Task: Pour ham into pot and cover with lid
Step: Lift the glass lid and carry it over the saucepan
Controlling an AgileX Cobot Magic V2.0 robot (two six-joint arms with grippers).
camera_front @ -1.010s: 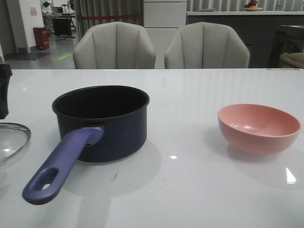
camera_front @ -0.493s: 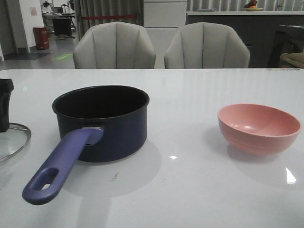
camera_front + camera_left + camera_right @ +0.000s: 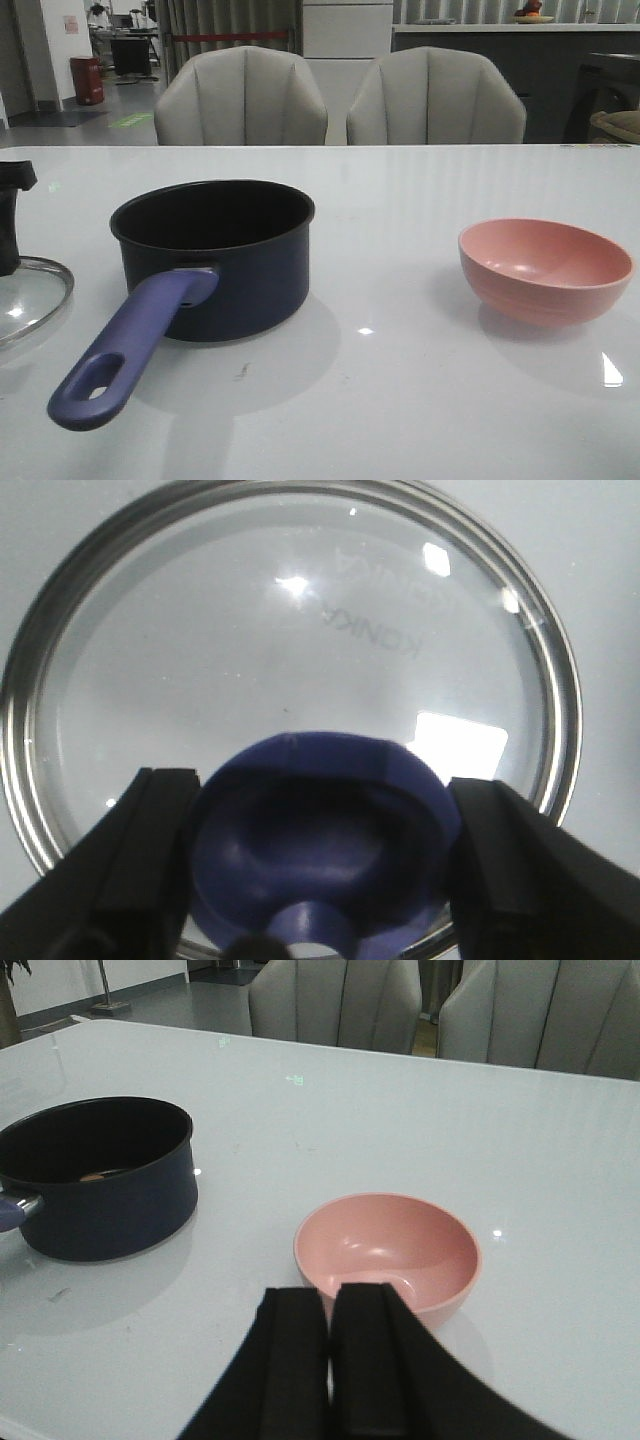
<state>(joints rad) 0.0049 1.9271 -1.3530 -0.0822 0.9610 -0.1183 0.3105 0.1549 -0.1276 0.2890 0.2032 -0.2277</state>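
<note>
White table, lid knob clamped between left end effector fingers

Left gripper straddles the lid's blue flared knob, one black finger on each side, each touching the knob's edge. The lid, clear glass with a steel rim, faces the camera over a white surface. Lettering "KONKA" reads through the glass.

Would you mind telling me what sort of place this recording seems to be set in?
Probably a dining or showroom-style kitchen area: a glossy white table with two upholstered chairs behind it, a counter further back, and cookware laid out, namely a pot, a glass lid and a pink bowl.
</note>
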